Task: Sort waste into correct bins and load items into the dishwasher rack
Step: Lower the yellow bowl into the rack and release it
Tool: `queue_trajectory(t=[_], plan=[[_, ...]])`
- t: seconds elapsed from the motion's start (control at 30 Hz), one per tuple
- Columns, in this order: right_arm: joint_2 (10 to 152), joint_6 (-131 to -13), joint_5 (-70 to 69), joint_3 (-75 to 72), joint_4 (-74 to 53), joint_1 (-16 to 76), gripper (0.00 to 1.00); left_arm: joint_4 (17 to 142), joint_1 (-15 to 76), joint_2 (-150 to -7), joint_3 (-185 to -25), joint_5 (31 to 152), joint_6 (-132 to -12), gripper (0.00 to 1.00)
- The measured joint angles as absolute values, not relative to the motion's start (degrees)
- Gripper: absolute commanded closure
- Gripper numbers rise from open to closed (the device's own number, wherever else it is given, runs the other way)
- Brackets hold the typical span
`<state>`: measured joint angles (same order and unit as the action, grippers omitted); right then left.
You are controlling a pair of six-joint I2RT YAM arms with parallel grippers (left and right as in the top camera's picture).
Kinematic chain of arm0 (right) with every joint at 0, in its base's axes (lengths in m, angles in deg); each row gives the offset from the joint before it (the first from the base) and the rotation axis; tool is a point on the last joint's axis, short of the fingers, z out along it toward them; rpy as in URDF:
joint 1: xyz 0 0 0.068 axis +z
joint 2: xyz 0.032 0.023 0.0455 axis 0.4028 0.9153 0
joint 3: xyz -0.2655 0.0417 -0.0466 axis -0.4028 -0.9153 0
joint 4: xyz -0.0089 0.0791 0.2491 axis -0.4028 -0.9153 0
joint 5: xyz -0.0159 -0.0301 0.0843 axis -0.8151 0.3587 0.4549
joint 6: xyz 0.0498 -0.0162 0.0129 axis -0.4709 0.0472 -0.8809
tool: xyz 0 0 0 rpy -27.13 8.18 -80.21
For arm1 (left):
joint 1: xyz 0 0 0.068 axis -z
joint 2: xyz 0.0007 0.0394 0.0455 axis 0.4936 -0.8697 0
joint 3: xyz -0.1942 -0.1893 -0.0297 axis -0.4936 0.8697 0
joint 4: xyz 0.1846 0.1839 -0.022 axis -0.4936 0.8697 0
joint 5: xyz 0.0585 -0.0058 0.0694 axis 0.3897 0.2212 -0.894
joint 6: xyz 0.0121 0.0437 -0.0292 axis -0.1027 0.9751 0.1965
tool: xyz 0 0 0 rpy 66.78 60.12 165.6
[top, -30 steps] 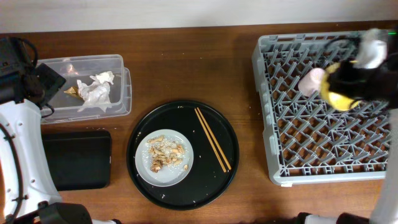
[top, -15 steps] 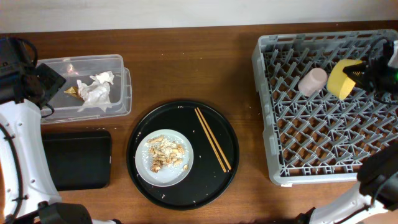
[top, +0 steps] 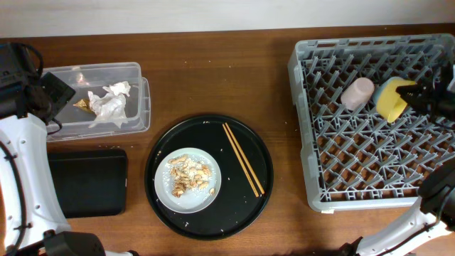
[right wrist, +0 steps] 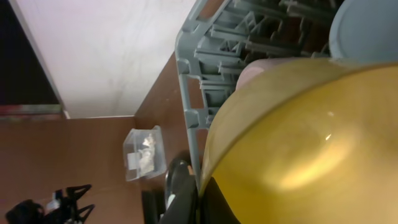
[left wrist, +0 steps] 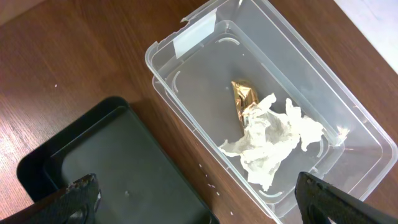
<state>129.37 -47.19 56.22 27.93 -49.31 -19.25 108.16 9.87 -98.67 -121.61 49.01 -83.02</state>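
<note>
Up close, a yellow plastic bowl (right wrist: 298, 137) fills the right wrist view, pinched by the right gripper (top: 416, 94) inside the large grey pegged dishwasher rack (top: 302, 128), just beside a small pink cup (top: 357, 93). Only the left wrist view shows the left gripper (left wrist: 202, 199) spread wide and empty. Beyond it, a clear rectangular plastic tub (left wrist: 163, 56) with a white label (left wrist: 194, 36), no lettering legible, holds crumpled white tissue (left wrist: 273, 140) and a gold wrapper (left wrist: 244, 99).

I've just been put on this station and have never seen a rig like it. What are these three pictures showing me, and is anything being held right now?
This is a two-armed robot at a table. One picture looks straight down from above. The other two come from a camera on each wrist. The right pincer grips a yellow bowl at the grey rack, beside a pink cup. The left pincer is open and empty above a clear tub holding tissue and a wrapper, next to a black tray. The round tray carries chopsticks and a plate of crumbs.
</note>
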Motion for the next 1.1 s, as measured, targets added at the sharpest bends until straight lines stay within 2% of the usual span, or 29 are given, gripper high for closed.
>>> queue_trajectory(t=[0.4, 0.63, 0.77, 1.1], plan=[[129.22, -46.05, 58.98, 23.87, -53.26, -27.23, 0.95, 108.18, 9.87, -98.67, -121.61, 49.01, -83.02, 0.01], [129.18, -46.25, 55.52, 22.75, -58.68, -30.27, 0.82, 108.16, 9.87, -98.67, -121.61, 49.01, -83.02, 0.01], [127.17, -46.42, 53.45, 22.40, -60.56, -32.83, 0.70, 108.16, 9.87, -98.67, -121.61, 49.01, -83.00, 0.00], [115.17, -49.07, 52.00, 22.40, -65.24, -37.74, 0.74, 108.16, 9.87, -98.67, -121.61, 49.01, -83.02, 0.01]])
